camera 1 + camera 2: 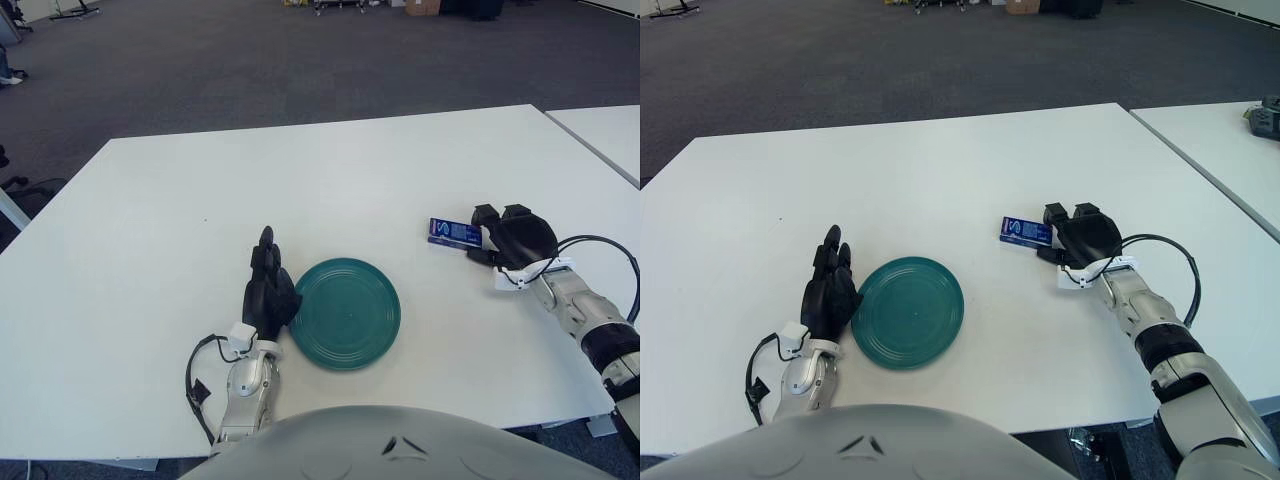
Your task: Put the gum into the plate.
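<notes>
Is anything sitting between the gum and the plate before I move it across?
Nothing visible. The gum lies at the right hand, and only bare table separates it from the plate. The left hand sits on the plate's left side.

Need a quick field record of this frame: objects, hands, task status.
gum: blue pack lying flat on the white table, to the right of the plate
plate: green, empty, near the table's front edge
right hand: at the gum's right end, fingers reaching it; grasp not confirmed
left hand: idle, just left of the plate, fingers extended
task status: gum not yet in the plate
</notes>
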